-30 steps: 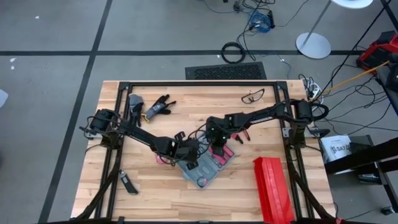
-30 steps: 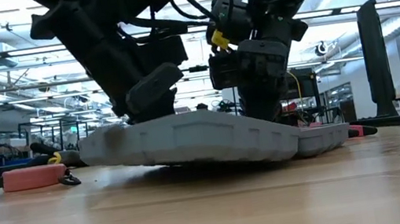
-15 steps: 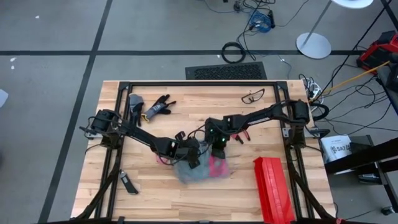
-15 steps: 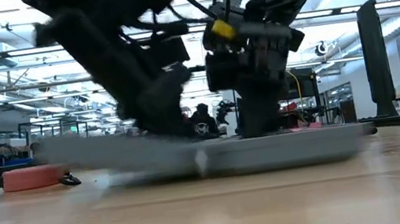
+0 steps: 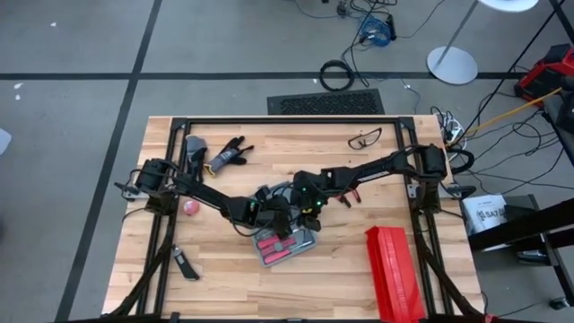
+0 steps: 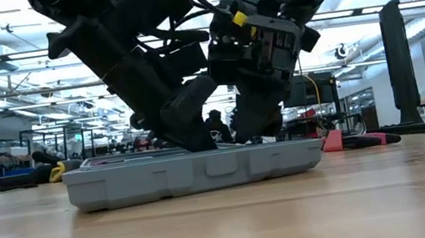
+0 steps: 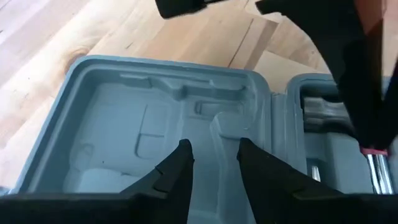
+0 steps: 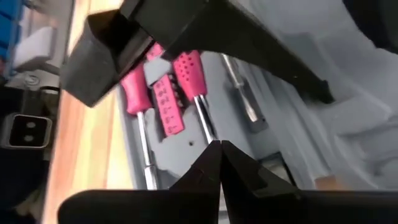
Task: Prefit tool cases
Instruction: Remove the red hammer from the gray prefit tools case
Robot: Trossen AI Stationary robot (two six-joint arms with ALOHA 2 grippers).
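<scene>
Lying flat and open on the desk (image 5: 359, 278) where it was tilted a second ago, the tool case (image 5: 285, 245) is ready for fitting; left gripper (image 7: 213, 163) part-open and empty inside its tray, right gripper (image 8: 219, 163) shut over the pink-handled screwdrivers (image 8: 189, 78).

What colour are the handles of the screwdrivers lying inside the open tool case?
Pink handles on the screwdrivers in the blue-grey plastic tool case; the right wrist view shows them best.
</scene>
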